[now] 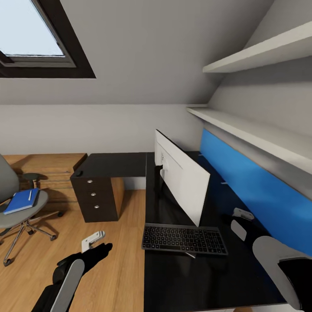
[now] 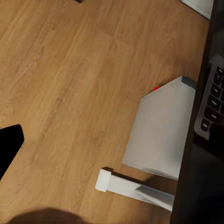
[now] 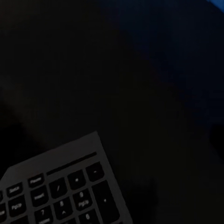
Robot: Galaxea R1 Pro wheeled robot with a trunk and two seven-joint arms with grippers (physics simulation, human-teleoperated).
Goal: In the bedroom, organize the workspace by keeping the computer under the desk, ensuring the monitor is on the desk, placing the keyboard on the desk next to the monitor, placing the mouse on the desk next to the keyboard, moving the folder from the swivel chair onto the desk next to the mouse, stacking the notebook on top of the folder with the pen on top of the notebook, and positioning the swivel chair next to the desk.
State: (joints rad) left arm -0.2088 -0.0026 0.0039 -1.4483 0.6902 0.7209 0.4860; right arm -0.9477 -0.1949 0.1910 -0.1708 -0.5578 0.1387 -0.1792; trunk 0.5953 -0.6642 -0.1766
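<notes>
The blue folder (image 1: 21, 200) lies on the chair (image 1: 19, 214) seat, left of the tabletop (image 1: 190, 277): stiff, light, slick, so I'd pinch its overhanging edge. My left end effector (image 1: 93, 241) seems apart; my right I cannot tell.

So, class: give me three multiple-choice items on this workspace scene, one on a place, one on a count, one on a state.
1. Where does the keyboard lie?
A. on the floor
B. on the desk, in front of the monitor
C. on a wall shelf

2. How many round knobs show on the drawer unit?
A. one
B. three
C. five

3. What rests on the swivel chair?
A. nothing
B. the keyboard
C. the folder

Answers: 1 B, it sits on the black top by the screen. 2 B, three silver knobs, stacked. 3 C, blue folder on the grey seat.
</notes>
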